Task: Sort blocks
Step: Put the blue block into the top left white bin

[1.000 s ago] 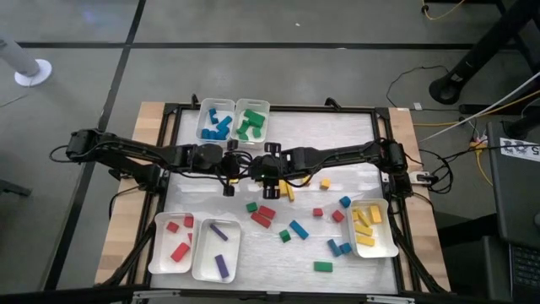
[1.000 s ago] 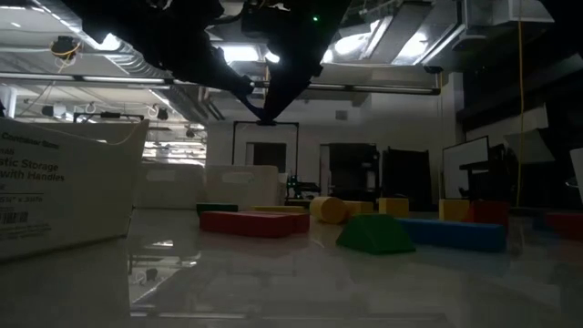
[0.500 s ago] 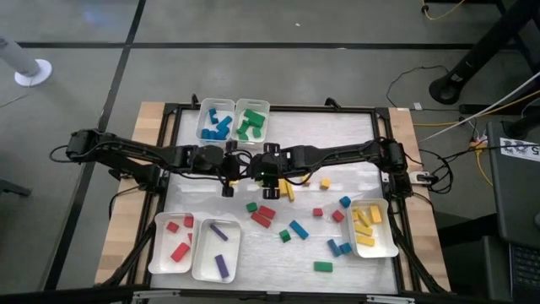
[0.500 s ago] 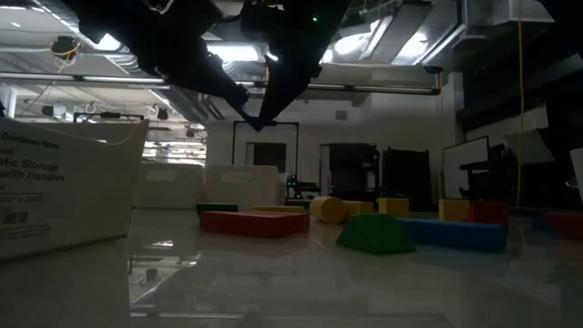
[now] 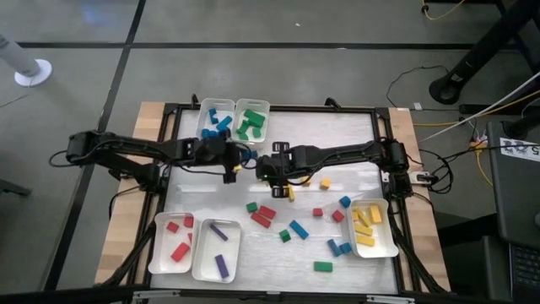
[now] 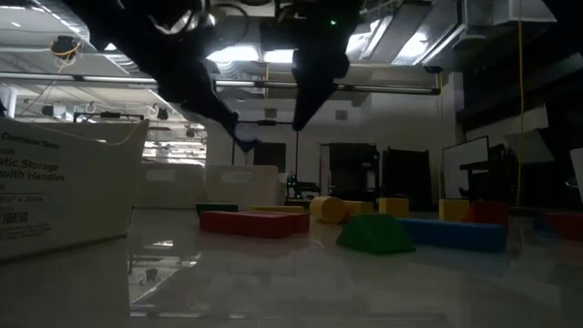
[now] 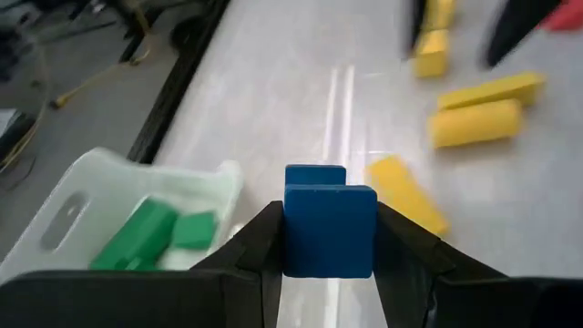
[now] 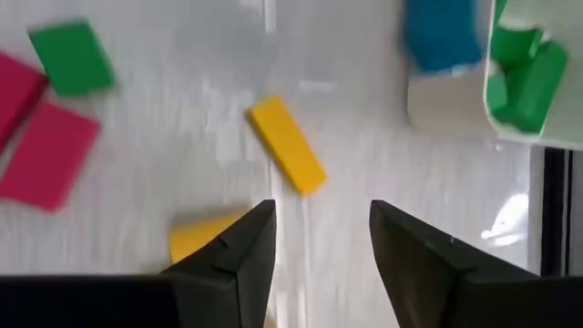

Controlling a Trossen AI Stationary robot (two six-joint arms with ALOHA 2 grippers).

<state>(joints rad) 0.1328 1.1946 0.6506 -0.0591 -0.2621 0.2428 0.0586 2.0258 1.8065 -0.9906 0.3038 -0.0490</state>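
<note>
The left claw (image 7: 328, 264) is pinching a blue block (image 7: 329, 221) between its two dark fingers; in the high view that block (image 5: 243, 155) hangs above the white worktop (image 5: 337, 135), just short of the two trays at the far edge — one tray (image 5: 213, 121) holding blue blocks, the other (image 5: 251, 120) holding green ones; the left wrist view shows the green-block tray (image 7: 109, 196) close beside the held piece, with yellow blocks (image 7: 475, 121) lying farther off on the worktop.

The right claw (image 8: 314, 239) stands spread with nothing between its fingers; it hovers near the worktop's middle (image 5: 268, 169), just beside the left claw; beneath it lie a yellow bar (image 8: 287, 146) and a second yellow piece (image 8: 205, 239) partly hidden by one finger, with red blocks (image 8: 47, 155) and a green block (image 8: 71, 58) to one side.

Loose blocks lie scattered over the near half of the worktop — red (image 5: 263, 215), green (image 5: 323, 266), blue (image 5: 299, 229) and yellow (image 5: 325, 182); at the near left stand a tray (image 5: 173, 241) with red blocks and a tray (image 5: 217, 251) with purple ones; at the near right a tray (image 5: 373, 228) holds yellow blocks.

In the low view both arms are dark shapes overhead; a red bar (image 6: 253, 222) and a green wedge (image 6: 375, 234) lie on the glossy surface.
</note>
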